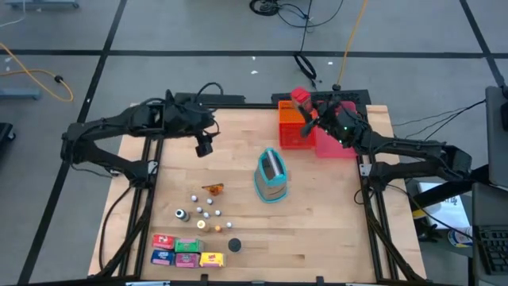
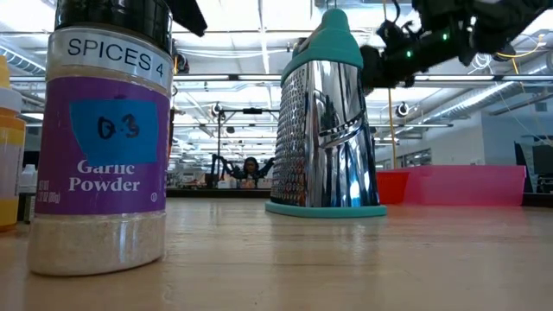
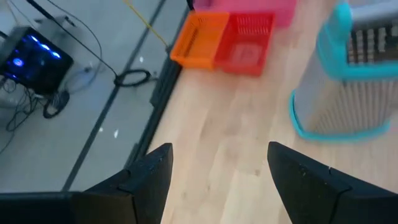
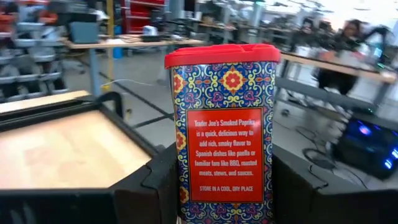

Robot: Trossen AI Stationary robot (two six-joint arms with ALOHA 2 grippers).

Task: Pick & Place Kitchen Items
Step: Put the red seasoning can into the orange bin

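My right gripper (image 4: pixel 224 193) is shut on a red-lidded paprika tin (image 4: pixel 224 130), which it holds in the air over the orange tray (image 1: pixel 290 125) at the table's far side; the tin also shows in the high view (image 1: pixel 300 97). My left gripper (image 3: pixel 217 180) hangs open above the bare wood left of the metal grater (image 1: pixel 271 176), with nothing between its fingers. Tiny bottles and jars (image 1: pixel 200 210) and small coloured boxes (image 1: pixel 186 251) rest on the table near its front edge. A garlic powder bottle (image 2: pixel 104 138) stands close to the low camera. My right gripper pinches the tin's lower body (image 4: pixel 181 180) between its two fingers, one on each narrow side. The fingers reach in roughly level from the table's right. The tin stands upright with its lid up, lifted clear of the tray and the table.
A pink tray (image 1: pixel 335 141) lies against the orange tray's right side. The grater (image 2: pixel 324 121) stands upright mid-table. Bare wood lies between the grater and the trays and along the table's right part. Cables lie on the floor beyond the far edge.
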